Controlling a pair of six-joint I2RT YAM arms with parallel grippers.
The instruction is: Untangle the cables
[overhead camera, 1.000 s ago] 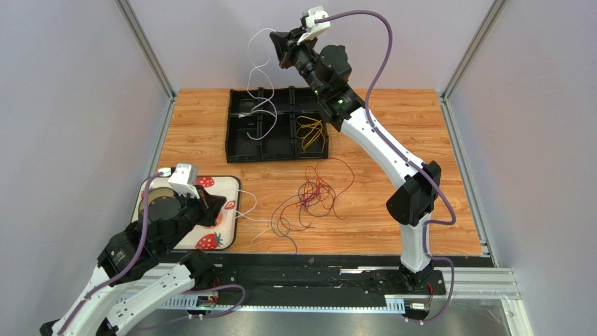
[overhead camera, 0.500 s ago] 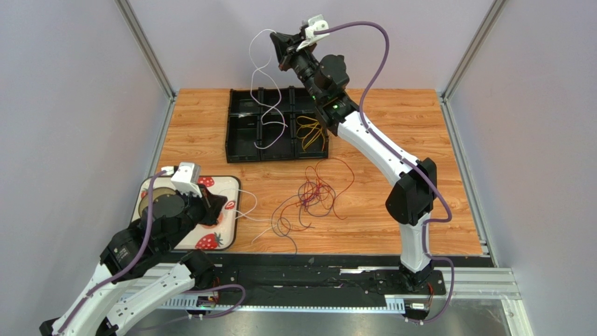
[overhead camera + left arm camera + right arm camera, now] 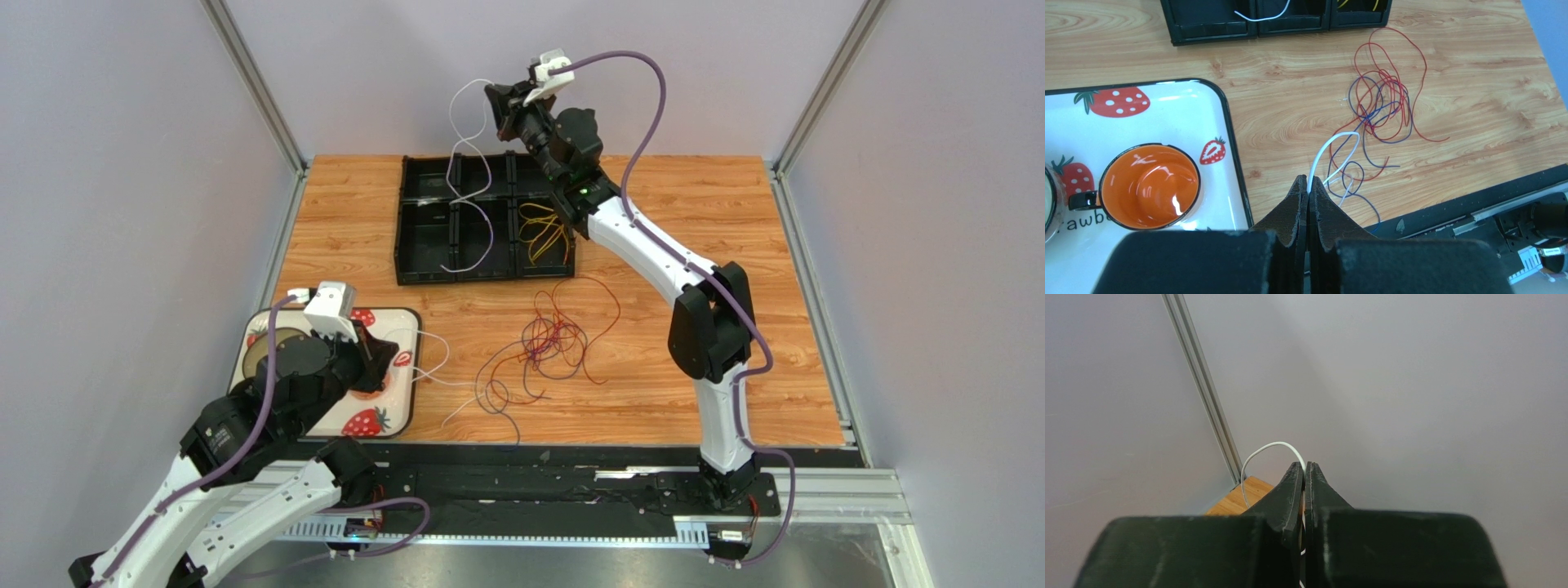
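A tangle of red and dark blue cables [image 3: 546,343] lies on the wooden table, also in the left wrist view [image 3: 1382,107]. My left gripper [image 3: 1308,187] is shut on a white cable [image 3: 1333,150] that runs into the tangle. It sits at the tray's right edge in the top view [image 3: 393,358]. My right gripper [image 3: 494,101] is raised high over the black bin and is shut on another white cable [image 3: 464,172] that hangs down into the bin. That cable loops out of its tips [image 3: 1269,450].
A black bin with compartments [image 3: 429,263] stands at the back; yellow cables [image 3: 542,230] lie in its right compartment. A strawberry tray [image 3: 1192,104] holds an orange cup [image 3: 1149,187] at the left. The black rail [image 3: 589,472] runs along the near edge.
My right gripper has moved right and lower with the white cable, whose hanging end is still over the bin's left compartment. The left gripper has barely moved.
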